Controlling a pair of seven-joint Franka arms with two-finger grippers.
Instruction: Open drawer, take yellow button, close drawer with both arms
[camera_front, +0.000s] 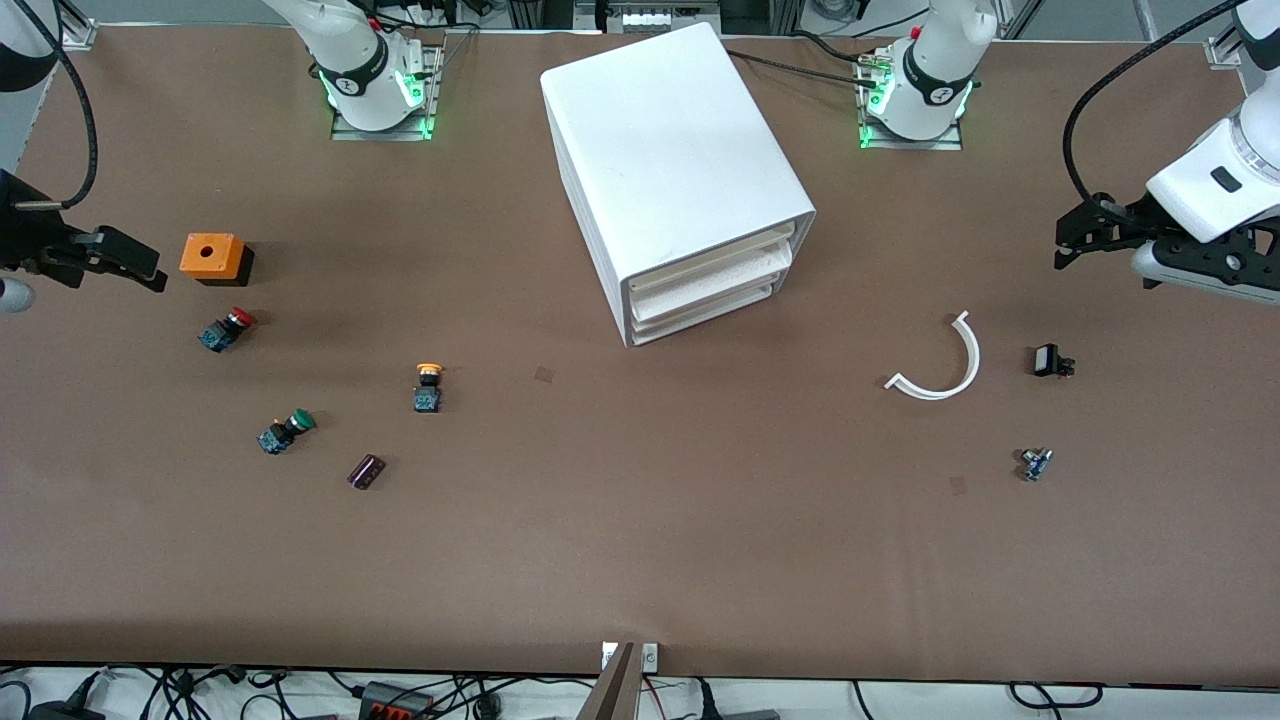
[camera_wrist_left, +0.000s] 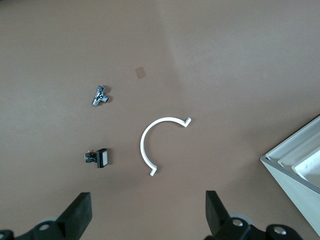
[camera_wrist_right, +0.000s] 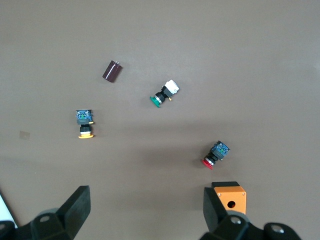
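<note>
Front view: drawer unit closed, yellow button out on the worktop. Left gripper and right gripper hover released. Looks finished or reset; no further move is evident.

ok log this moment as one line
drawer: white single-drawer cabinet shut | target: yellow-capped push button on table | left gripper: open over table, waiting | right gripper: open near orange box

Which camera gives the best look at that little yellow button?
The right wrist view: the yellow button lies unobstructed, cap and blue base distinct. The front view shows it smaller, beside the green one. The left wrist view misses it entirely.
</note>
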